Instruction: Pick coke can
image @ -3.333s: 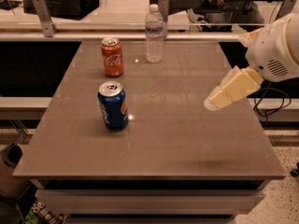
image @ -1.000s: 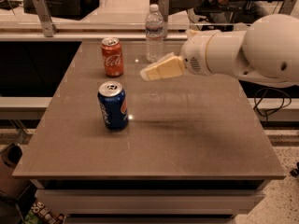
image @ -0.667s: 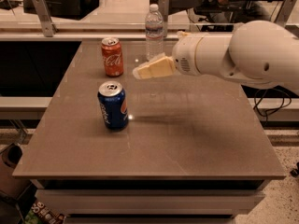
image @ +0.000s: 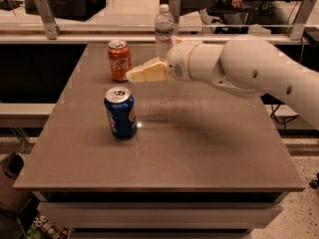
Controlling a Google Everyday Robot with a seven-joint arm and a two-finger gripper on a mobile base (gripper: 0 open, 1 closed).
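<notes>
the hand (image: 131, 75) hovers just beside the coke can (image: 119, 61).

— What is different?
— The gripper (image: 133, 74) has swung from the table's (image: 199, 153) 3 o'clock side toward 10 o'clock. It now sits just beside the coke can (image: 118, 59), at its 4 o'clock.
— And the arm (image: 249, 68)?
— It has reached further across the table's far half, bringing its shadow (image: 174, 118) along.

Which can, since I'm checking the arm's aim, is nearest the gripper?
The red coke can: the gripper hovers close beside it, while the blue can stands apart, nearer the camera.
</notes>
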